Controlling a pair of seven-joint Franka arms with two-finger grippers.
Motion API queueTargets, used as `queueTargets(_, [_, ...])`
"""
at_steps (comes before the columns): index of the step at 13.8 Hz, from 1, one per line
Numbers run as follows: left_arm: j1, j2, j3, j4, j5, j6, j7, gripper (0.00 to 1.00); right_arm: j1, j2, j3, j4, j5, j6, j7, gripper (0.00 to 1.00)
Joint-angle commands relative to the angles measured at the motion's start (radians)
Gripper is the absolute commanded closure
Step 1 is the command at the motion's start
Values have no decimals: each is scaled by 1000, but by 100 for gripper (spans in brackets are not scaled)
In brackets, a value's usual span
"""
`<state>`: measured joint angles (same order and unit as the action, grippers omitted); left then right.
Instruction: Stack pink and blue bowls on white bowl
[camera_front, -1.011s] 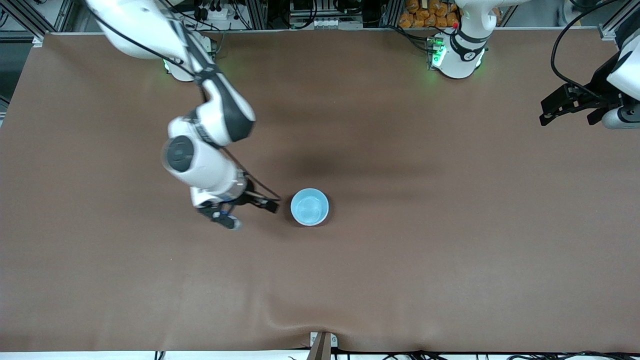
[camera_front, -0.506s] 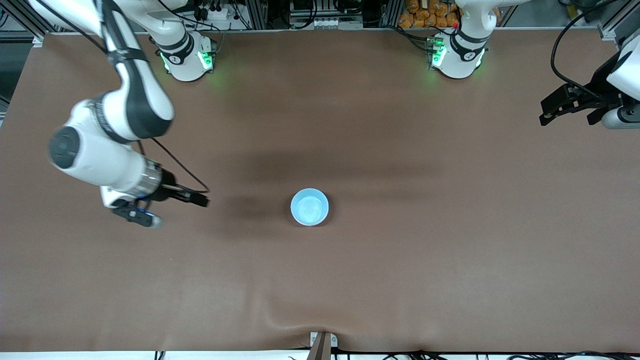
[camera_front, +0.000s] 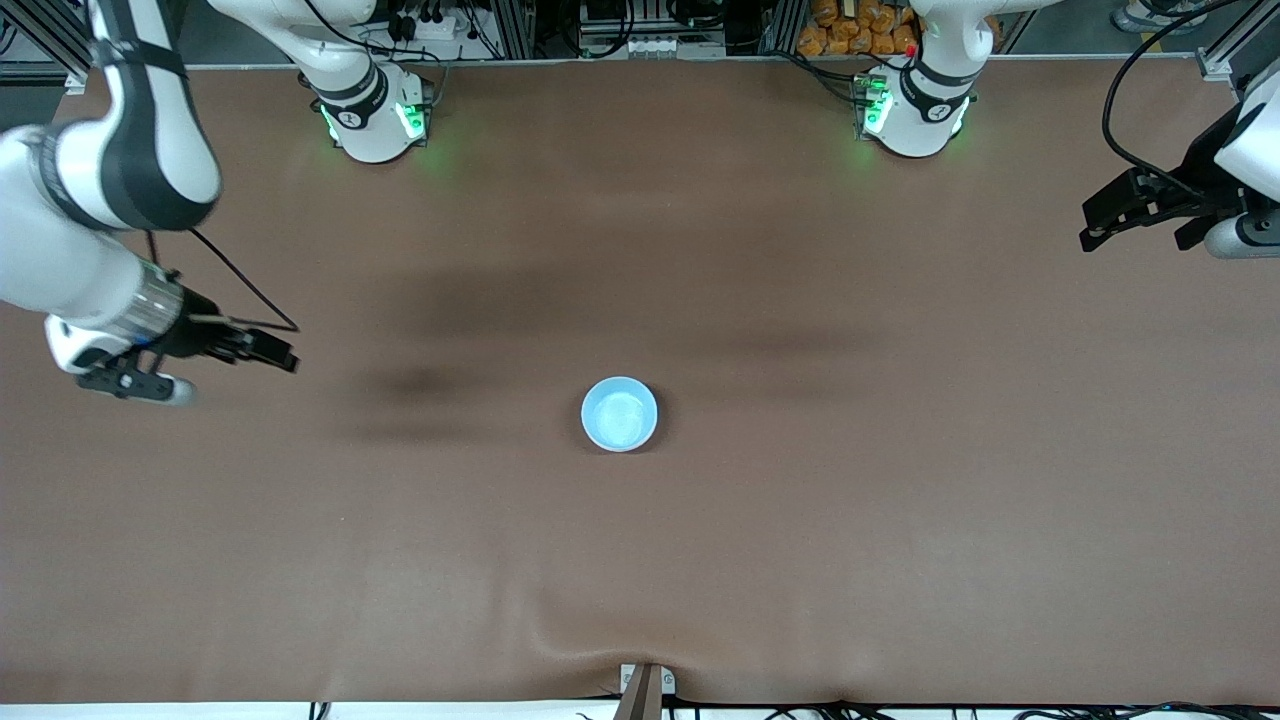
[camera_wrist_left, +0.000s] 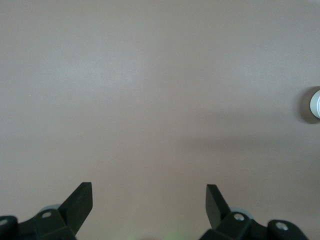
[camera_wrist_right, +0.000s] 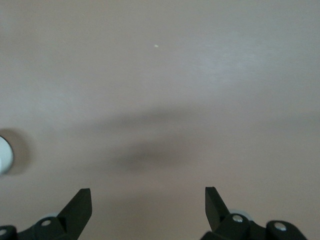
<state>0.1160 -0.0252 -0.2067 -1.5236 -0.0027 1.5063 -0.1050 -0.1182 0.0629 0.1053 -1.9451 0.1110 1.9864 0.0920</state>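
Right gripper (camera_front: 268, 350) hangs wide and empty over the surface (camera_front: 800, 520) at its own end, left gripper (camera_front: 1100, 225) likewise at the other, while only the front view shows the whole blue bowl (camera_front: 620, 413) mid-surface, each wrist view catching merely its edge (camera_wrist_left: 315, 103).

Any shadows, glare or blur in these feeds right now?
Front view: soft dark shadow bands across the brown table, green glow by both bases, blue bowl sharp. Right wrist view: a shadow smudge on the table above the open right gripper. Left wrist view: the open left gripper, even light, faint shadow band.
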Motion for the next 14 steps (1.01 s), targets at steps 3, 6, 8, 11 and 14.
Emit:
queueTargets(3, [5, -2, -3, 13, 15, -18, 8, 0, -8, -69, 30, 127, -108, -229, -52, 0])
queueTargets(6, [8, -2, -2, 13, 15, -18, 10, 0, 25, -58, 30, 242, -113, -313, -176, 0])
queueTargets(8, [8, -2, -2, 13, 15, -18, 8, 0, 25, -52, 30, 303, -145, -353, -236, 0])
queueTargets(11, [7, -2, -2, 13, 15, -18, 8, 0, 9, -23, 25, 431, -146, -455, -284, 0])
queueTargets(14, [7, -2, -2, 11, 13, -18, 8, 0, 11, -25, 24, 476, -137, -492, -203, 0])
